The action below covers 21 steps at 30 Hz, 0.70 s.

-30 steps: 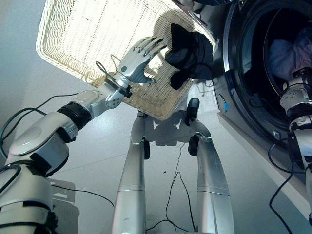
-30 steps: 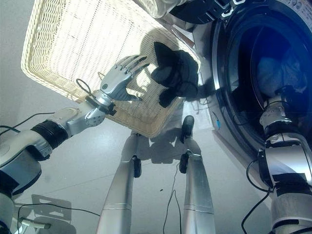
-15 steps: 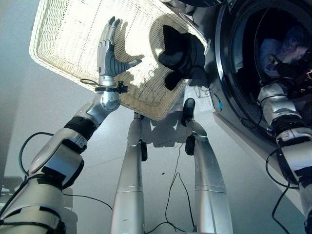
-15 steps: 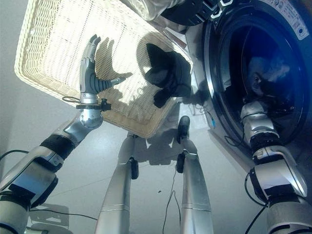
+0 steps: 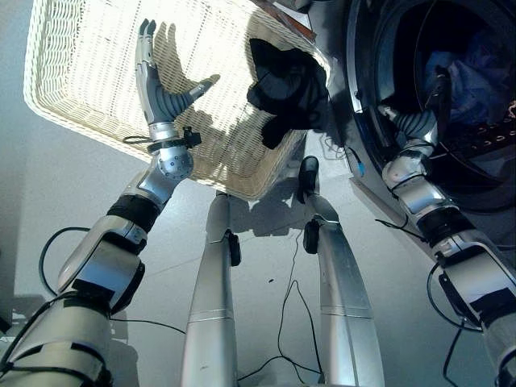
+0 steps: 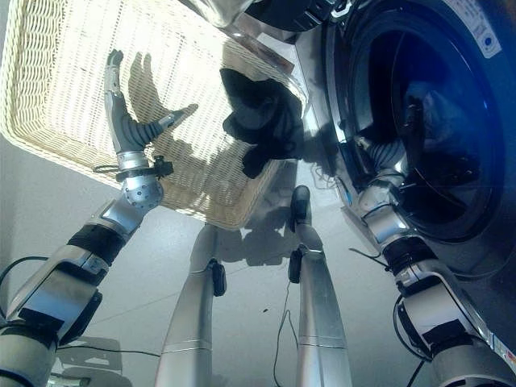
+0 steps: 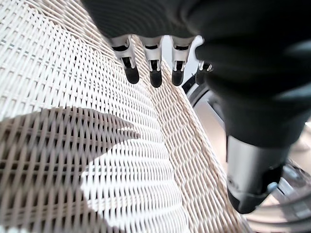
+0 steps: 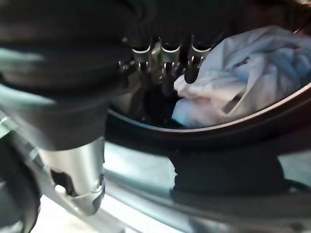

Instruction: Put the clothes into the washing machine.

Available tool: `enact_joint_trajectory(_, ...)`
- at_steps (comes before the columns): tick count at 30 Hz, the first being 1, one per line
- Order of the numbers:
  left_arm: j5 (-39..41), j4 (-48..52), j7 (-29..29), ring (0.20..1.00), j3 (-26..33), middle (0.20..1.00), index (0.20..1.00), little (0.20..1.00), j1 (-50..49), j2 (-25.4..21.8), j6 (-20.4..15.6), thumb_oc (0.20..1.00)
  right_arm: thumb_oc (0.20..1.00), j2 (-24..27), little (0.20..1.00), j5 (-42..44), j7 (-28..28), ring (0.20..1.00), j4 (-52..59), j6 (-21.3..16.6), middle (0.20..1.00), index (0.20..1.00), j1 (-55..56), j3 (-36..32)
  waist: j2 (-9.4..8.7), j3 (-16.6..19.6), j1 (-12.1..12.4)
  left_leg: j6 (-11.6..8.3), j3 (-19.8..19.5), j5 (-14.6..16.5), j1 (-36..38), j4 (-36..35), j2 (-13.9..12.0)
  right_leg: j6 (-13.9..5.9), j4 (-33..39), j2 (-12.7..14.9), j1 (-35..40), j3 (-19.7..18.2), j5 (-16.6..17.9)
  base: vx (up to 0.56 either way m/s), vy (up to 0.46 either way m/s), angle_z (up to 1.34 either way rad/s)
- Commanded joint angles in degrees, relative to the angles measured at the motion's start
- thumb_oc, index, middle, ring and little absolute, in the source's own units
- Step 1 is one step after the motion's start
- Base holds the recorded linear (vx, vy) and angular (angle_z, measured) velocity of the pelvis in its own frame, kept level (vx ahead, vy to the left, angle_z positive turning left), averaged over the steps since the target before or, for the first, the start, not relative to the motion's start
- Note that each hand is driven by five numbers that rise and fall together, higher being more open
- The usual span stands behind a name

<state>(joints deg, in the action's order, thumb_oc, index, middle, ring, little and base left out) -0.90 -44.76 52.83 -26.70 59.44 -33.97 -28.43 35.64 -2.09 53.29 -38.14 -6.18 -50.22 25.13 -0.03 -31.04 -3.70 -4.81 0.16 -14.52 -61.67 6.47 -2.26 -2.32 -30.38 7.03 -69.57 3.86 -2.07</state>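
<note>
Clothes show in two places: a dark garment [image 5: 286, 89] lies bunched in the wicker basket [image 5: 81, 89] near its right-hand edge, at upper centre of the left eye view, and a pale blue-white bundle [image 8: 243, 73] sits inside the washing machine drum [image 5: 476, 72] at the upper right. At upper left of the head views the left hand [image 5: 157, 85] is raised over the basket's woven floor, fingers straight and spread, thumb held out to the side, holding nothing; its shadow falls on the weave just beside it. The dark garment lies apart from that hand, to its right. Further right, the washing machine's round door opening [image 6: 355, 161] faces the robot, and the right hand [image 5: 435, 93] is at the opening's rim with its fingers [image 8: 192, 65] extended toward the pale bundle, not curled round it
</note>
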Motion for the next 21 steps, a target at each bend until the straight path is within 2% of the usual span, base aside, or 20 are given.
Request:
enact_joint_trajectory(1,1.79,-0.34,2.34,1.0,3.77,1.0,1.0,1.0,0.5,2.64,-2.27,1.0,1.0,1.81,1.0,-7.62,-0.15,1.0,5.44,-3.93,1.0,1.0,2.12,1.34,0.8,1.24,0.29,-1.39,2.08,9.88,0.05,8.6,1.2,-5.49,10.56,-3.29,5.43,2.09,5.74,0.0,0.0,0.0)
enact_joint_trajectory(7,2.8,0.72,2.54,1.0,5.52,1.0,1.0,1.0,-0.71,3.11,-1.3,1.0,1.0,2.0,1.0,-17.29,-4.36,1.0,13.41,-7.13,1.0,1.0,2.82,4.31,0.79,1.24,0.37,-1.37,1.93,9.42,0.15,8.7,1.49,-5.47,10.35,-3.2,5.64,2.14,5.53,0.0,0.0,0.0)
enact_joint_trajectory(13,2.83,1.15,2.39,1.0,6.34,1.0,1.0,1.0,-1.07,3.69,-0.92,1.0,1.0,2.35,1.0,-21.34,-10.01,1.0,17.94,-9.52,1.0,1.0,0.84,7.75,0.85,1.24,0.88,-1.45,1.71,9.05,0.38,8.89,1.63,-5.45,9.9,-2.88,5.98,2.51,5.22,0.0,0.0,0.01)
enact_joint_trajectory(21,5.25,0.1,1.25,1.0,6.09,1.0,1.0,1.0,0.56,4.26,-0.76,1.0,1.0,2.19,1.0,-24.65,-11.29,1.0,17.4,-8.98,1.0,1.0,-5.39,13.51,1.11,1.24,2.0,-1.53,1.06,8.6,0.32,9.07,1.94,-5.31,9.85,-2.58,6.3,3.07,5.14,0.0,-0.008,0.02)
